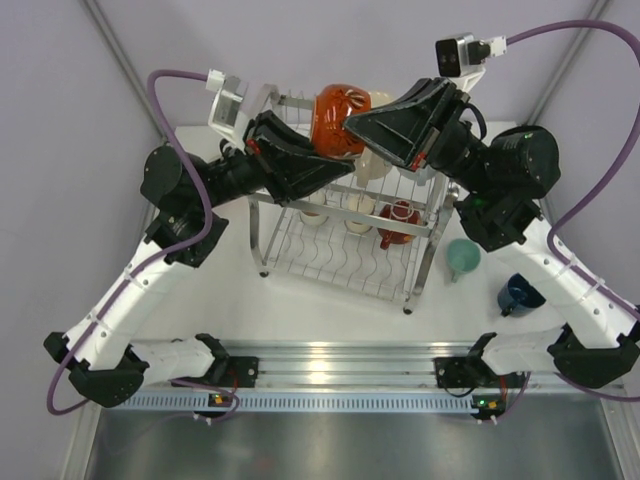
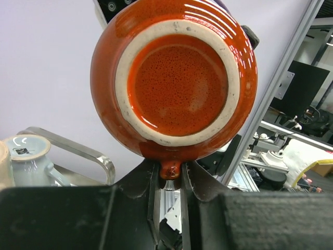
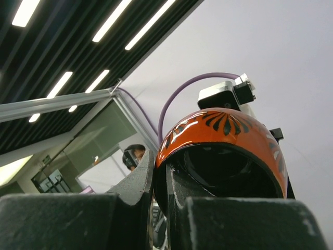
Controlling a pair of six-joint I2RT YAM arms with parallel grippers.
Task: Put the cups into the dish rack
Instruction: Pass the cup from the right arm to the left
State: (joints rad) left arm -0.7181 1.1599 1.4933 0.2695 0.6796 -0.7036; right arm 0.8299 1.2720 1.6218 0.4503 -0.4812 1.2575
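You hold the orange cup [image 1: 338, 118] in the air over the dish rack [image 1: 350, 213] with both arms. Your left gripper [image 2: 170, 179] is clamped on its handle, and your right gripper [image 3: 159, 182] is clamped on its rim. A mint cup [image 1: 462, 258] and a navy cup [image 1: 520, 293] sit on the surface [image 1: 330, 300] to the rack's right.

Orange mug [image 2: 174, 78] faces bottom-first, its handle pinched in the left pincer [image 2: 170, 176]; a pale cup [image 2: 23, 151] sits left, beside the rack [image 2: 78, 152]
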